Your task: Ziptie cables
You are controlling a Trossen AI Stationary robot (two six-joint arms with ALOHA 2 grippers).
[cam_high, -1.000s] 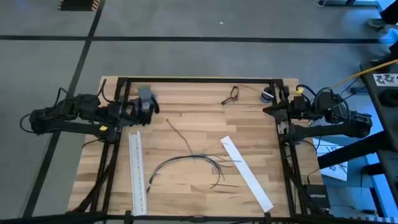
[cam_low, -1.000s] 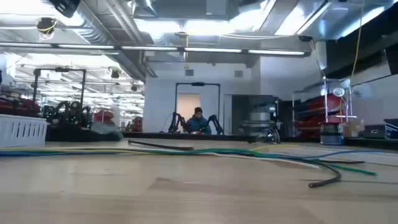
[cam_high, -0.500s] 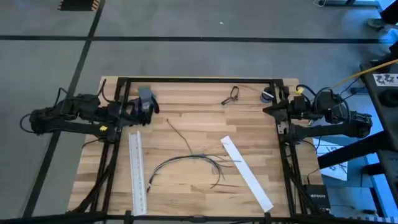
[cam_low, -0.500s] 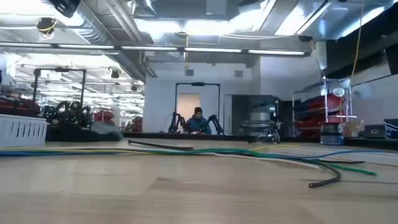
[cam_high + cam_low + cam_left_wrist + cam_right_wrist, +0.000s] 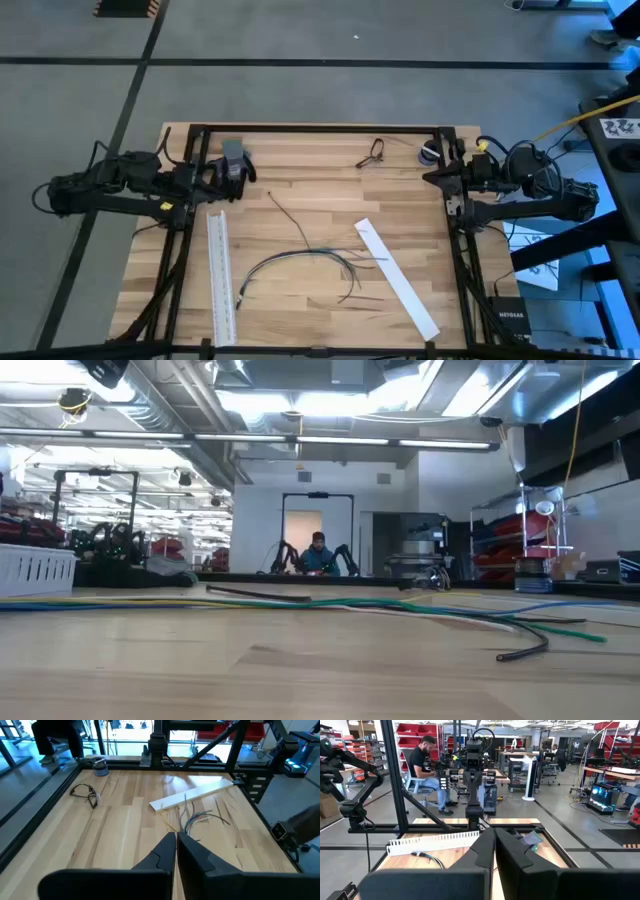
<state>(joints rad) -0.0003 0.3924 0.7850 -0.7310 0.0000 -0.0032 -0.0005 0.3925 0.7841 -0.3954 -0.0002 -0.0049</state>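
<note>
No change noted vs. earlier frames: arms parked, nothing shifted. Left gripper (image 5: pixel 176 851) held at table's (image 5: pixel 300 310) left edge, right gripper (image 5: pixel 494 846) at right edge, both with fingers pressed together, nothing held. Cables (image 5: pixel 300 255) lie mid-table, nearer front: thin dark curved bunch, strands splayed at ends, between two white strips (image 5: pixel 220 275). Strand colours (green, blue, yellow) seen best in low view (image 5: pixel 330 603). Glasses (image 5: pixel 85 793) clear in left wrist view. Seated person (image 5: pixel 427 772) seen in right wrist view.

Both arms at table edges, jaws closed.
</note>
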